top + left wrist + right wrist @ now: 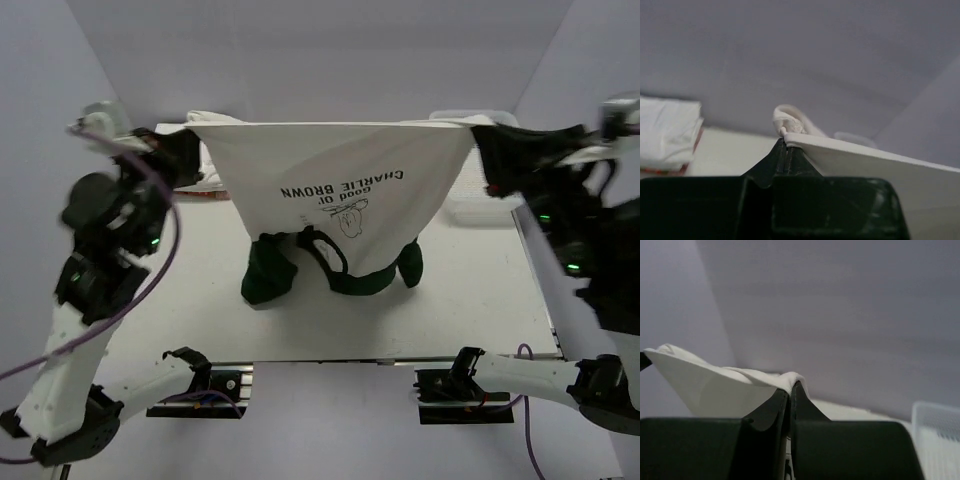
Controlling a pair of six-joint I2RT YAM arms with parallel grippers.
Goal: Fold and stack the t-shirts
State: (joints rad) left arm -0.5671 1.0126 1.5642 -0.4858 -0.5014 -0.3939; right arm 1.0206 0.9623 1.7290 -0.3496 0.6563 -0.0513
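1. Above the white table [180, 310] we hold the cream Charlie Brown t-shirt [330, 195] stretched left to right, hem up, with its green sleeves [268, 275] resting on the surface.
2. Our left gripper [196, 152] is clamped on one hem corner.
3. Our right gripper [480, 135] pinches the other corner. Both arms are equally near, so we judge that laying it flat takes both together.
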